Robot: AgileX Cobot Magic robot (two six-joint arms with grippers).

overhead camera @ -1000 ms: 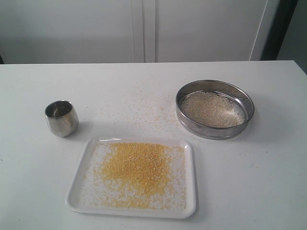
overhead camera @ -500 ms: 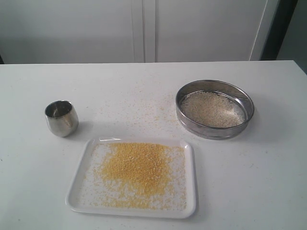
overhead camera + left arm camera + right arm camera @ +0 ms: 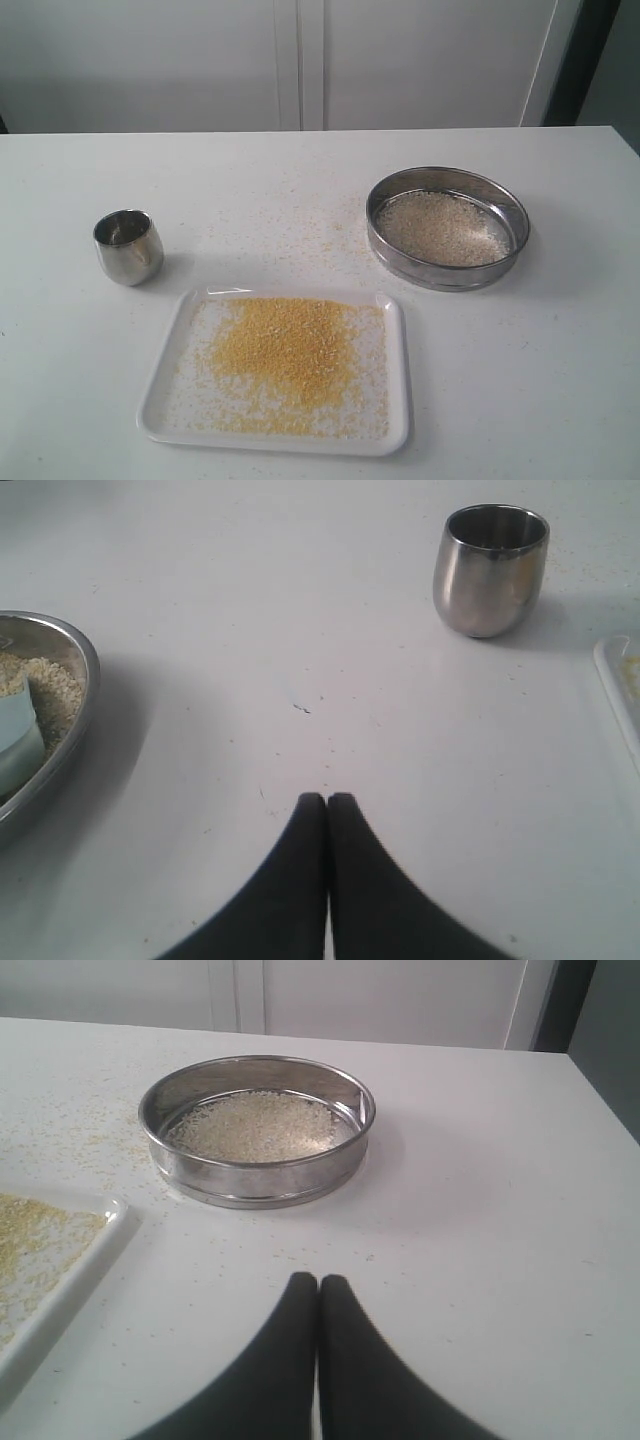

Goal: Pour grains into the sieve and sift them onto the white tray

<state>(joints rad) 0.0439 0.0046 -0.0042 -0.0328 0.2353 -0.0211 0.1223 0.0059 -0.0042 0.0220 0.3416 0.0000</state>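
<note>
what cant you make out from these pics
- Left wrist view: a metal bowl is cut off by the frame edge, and the pale blue thing in it cannot be identified.
- Left wrist view: the white tray shows only a corner; the rest lies beyond the edge.
- Exterior view: the steel cup is too small and dark inside to tell if it is empty.

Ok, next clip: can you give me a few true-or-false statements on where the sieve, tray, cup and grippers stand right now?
1. The sieve sits on the white tray. False: it stands on the table, apart from the tray.
2. Yellow grains lie spread on the white tray. True.
3. The sieve holds whitish grains. True.
4. The right gripper grips the sieve's rim. False: it is shut on nothing, short of the sieve.
5. The steel cup lies tipped over. False: it stands upright.
</note>
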